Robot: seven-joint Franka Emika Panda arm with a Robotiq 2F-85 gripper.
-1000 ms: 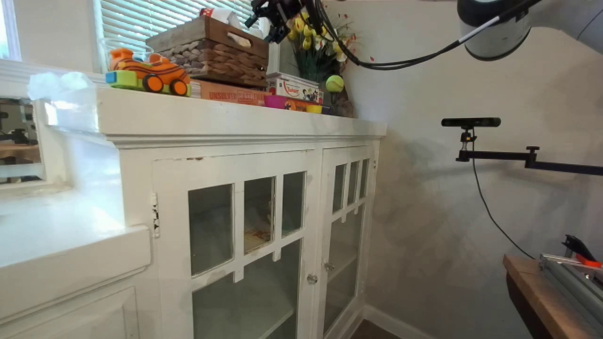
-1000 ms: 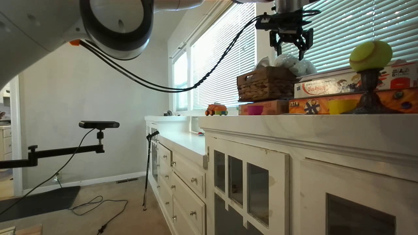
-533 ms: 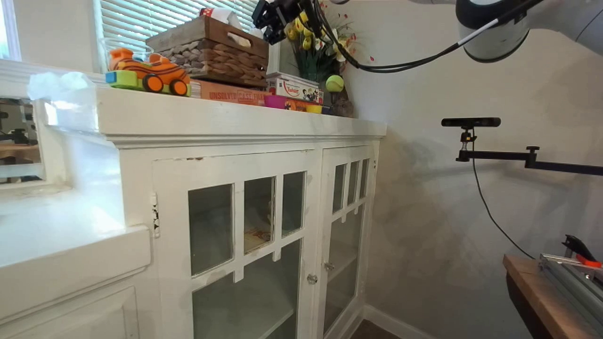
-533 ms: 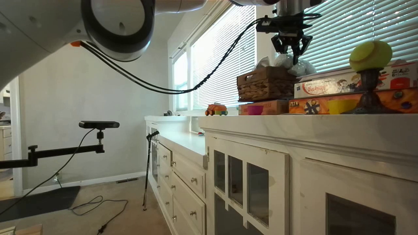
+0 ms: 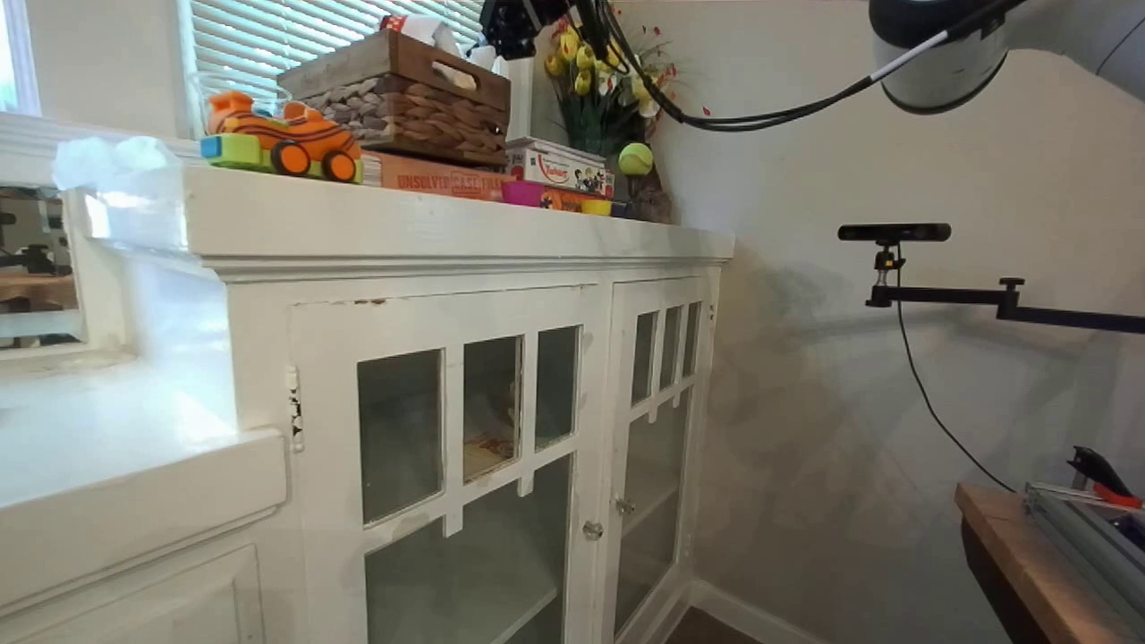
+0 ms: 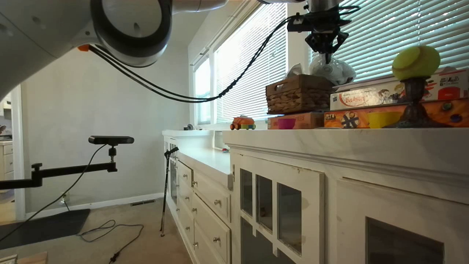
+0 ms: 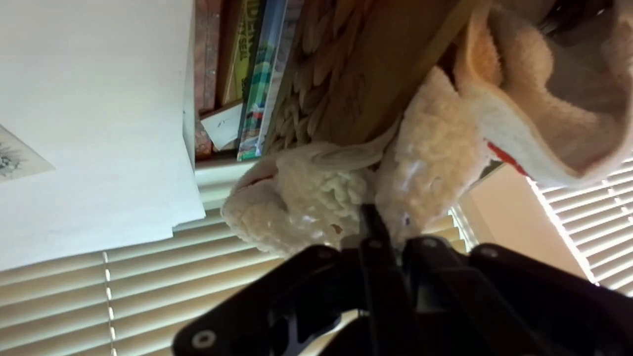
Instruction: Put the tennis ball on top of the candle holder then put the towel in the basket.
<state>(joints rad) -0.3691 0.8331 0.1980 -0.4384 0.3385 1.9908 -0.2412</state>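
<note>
While one tennis ball [image 6: 416, 63] sits on top of one candle holder [image 6: 414, 99], the single gripper [image 6: 327, 58] is clenched on one towel [image 7: 430, 153], a fold of it nipped tight. The towel bulges above one basket [image 5: 447, 116]; how much of it lies inside, I cannot tell.

Ball and holder stand by the front edge of the white cabinet top [image 5: 447, 224], toward its right-hand corner in an exterior view; one toy car [image 5: 291, 139] sits near the left-hand corner there, and the basket is between them. At least three flat boxes [image 6: 361, 98] show, one of them under the basket, with two cups [image 6: 383, 119] along the front edge, magenta and yellow, and one bunch of flowers [image 5: 583, 82] rising behind. Below that edge are two doors [image 5: 592, 402], each with three small panes across its upper part.

The ball is fuzzy, yellow-green and marked by a curved seam; the holder is dark, its slim stem flaring into a broad foot. Rectangular and brown, the basket has chunky woven slats under a smooth rim cut with an oval handle hole. The towel is white, thick and nubby, with red marks near its hem in the wrist view. The cups are smooth and taper downward. The toy is orange with dark stripes.
</note>
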